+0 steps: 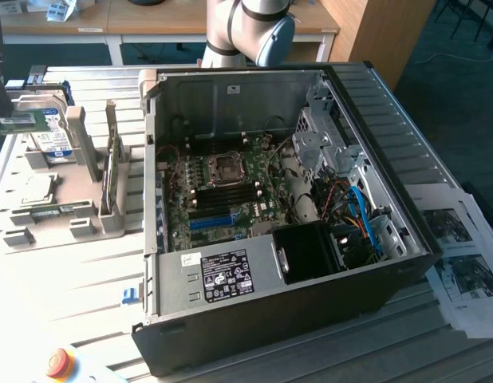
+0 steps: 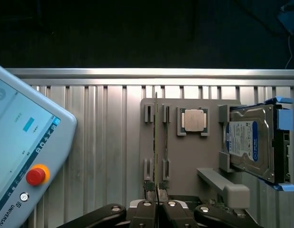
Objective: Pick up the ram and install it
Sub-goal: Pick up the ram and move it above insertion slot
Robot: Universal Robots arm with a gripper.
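Starting at the exterior view's left, the hand (image 2: 157,207) is closed tight on the ram (image 2: 156,142), pinching its two flat faces. The green stick sits edge-on over the grey fixture tray (image 1: 39,233), near the processor chip (image 2: 193,119) and the hard drive (image 2: 249,142). Further right stands the open computer case (image 1: 390,136), well apart, its motherboard (image 1: 222,195) exposed. I judge the stick light, stiff and thin, yet fragile, so it is best gripped on its board faces, clear of the contacts.
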